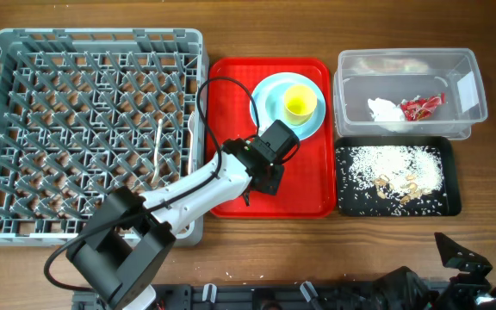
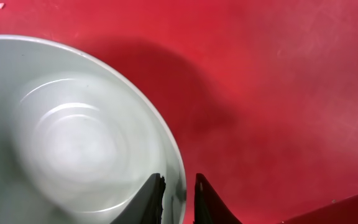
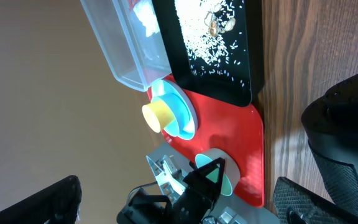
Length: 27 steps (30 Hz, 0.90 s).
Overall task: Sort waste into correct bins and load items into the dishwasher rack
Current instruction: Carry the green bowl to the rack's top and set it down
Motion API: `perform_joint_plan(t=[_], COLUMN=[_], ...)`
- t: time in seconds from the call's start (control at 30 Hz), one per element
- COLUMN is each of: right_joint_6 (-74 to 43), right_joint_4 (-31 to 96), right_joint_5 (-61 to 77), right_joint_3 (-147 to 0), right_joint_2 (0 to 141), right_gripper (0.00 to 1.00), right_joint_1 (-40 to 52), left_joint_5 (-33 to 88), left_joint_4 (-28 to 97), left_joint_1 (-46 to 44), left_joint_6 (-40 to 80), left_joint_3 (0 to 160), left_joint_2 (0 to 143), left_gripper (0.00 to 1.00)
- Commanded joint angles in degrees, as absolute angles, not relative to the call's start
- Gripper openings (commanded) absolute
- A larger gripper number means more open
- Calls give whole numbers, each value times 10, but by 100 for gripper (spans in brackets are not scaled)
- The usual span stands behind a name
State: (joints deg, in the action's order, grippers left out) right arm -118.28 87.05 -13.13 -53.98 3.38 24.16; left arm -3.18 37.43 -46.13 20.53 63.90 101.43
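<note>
My left gripper (image 2: 179, 178) is part open around the rim of the pale blue-green bowl (image 2: 73, 137), one finger inside and one outside, over the red tray (image 2: 278, 74). In the overhead view the left gripper (image 1: 270, 169) hides the bowl. The right wrist view shows the bowl (image 3: 211, 175) upright at those jaws. The yellow cup (image 1: 300, 102) stands on the pale blue plate (image 1: 270, 96). A white utensil (image 1: 158, 148) lies in the grey rack (image 1: 93, 129). The napkin (image 1: 384, 109) and the red wrapper (image 1: 422, 106) lie in the clear tub (image 1: 351, 71). Rice (image 1: 390, 162) covers the black tray (image 1: 452, 185). My right gripper (image 1: 461, 255) is open and empty.
The red serving tray (image 1: 231, 86) sits between the rack and the two bins. The left arm's black cable (image 1: 222, 86) loops over the tray's left side. Bare wood table (image 1: 489, 172) lies to the right of the bins and along the front edge.
</note>
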Motion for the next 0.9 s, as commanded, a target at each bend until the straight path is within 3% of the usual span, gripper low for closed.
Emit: perform_joint_plan(t=[0.0,0.1,0.4,0.5,0.63,0.77,0.87], right_joint_6=[-1187,-1187,-1187,-1187,-1187,-1187,-1187], right_joint_4=[871,871,871,871,871,871,871], right_joint_5=[-131,-131,-131,-131,-131,-131,-131], right_joint_3=[-539,-539,-539,-539,-539,-539,-539], right_joint_2=[38,38,38,38,38,38,38], right_gripper=[100,100,100,100,100,100,100], right_joint_1=[241,241,241,241,241,241,241], left_joint_5=[-42,-42,-63,-63,-68,69,279], left_joint_4=[373,371,364,363,382,452,468], left_joint_1=[-462,-462,-460,-460,-450,-378,-247], left_joint_6=[215,215,215,214,208,208,195], left_joint_3=[635,635,635,635,715,867,951], left_joint_2=[1022,1022,1041,1041,993,936,926], left_gripper=[17,10,9,4,4,4,4])
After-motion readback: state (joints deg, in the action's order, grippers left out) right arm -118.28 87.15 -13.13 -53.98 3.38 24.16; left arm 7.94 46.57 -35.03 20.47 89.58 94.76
